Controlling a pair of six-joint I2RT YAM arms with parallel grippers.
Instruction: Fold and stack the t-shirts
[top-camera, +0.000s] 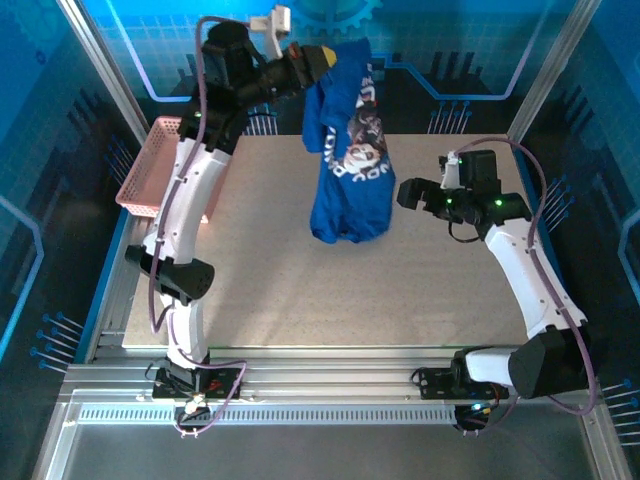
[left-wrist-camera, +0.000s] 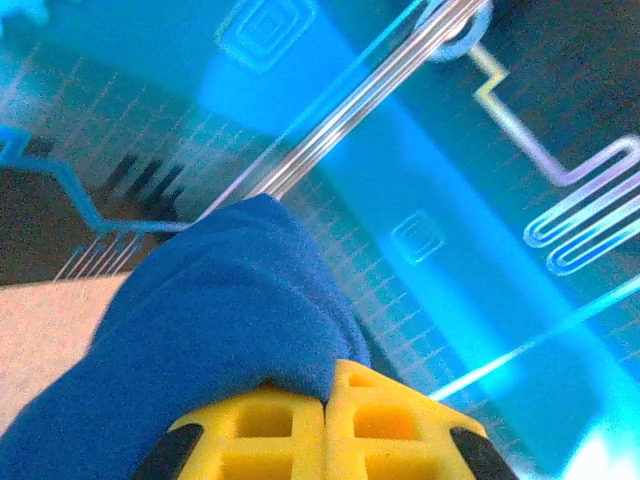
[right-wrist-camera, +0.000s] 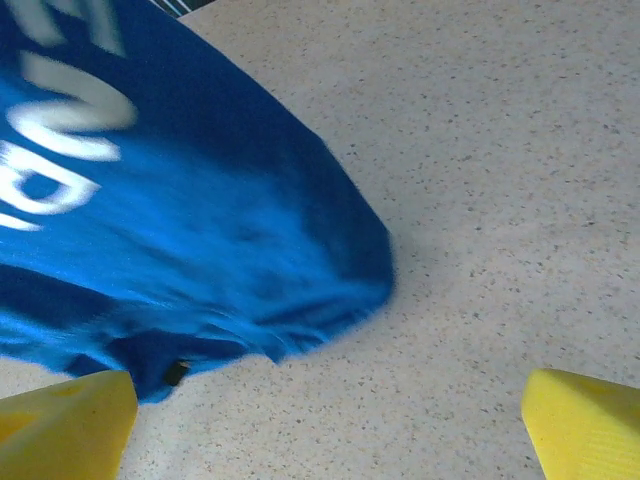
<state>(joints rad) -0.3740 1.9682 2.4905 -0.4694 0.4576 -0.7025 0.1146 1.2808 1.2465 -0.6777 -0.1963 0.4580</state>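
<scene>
Hanging from the left gripper (top-camera: 322, 57), whose jaws pinch its top high over the table (top-camera: 300, 290), the blue t-shirt (top-camera: 350, 160) dangles its lower end in the air, so the spread right gripper (top-camera: 408, 192) nearby should take one bottom corner cleanly.

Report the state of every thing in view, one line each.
t-shirt: unfolded, hanging from the left gripper, lower end clear of the table.
left gripper: shut on the t-shirt's upper end, raised.
right gripper: open, holding nothing, low beside the t-shirt's lower end.
pink basket: upright at the table's left edge.
</scene>
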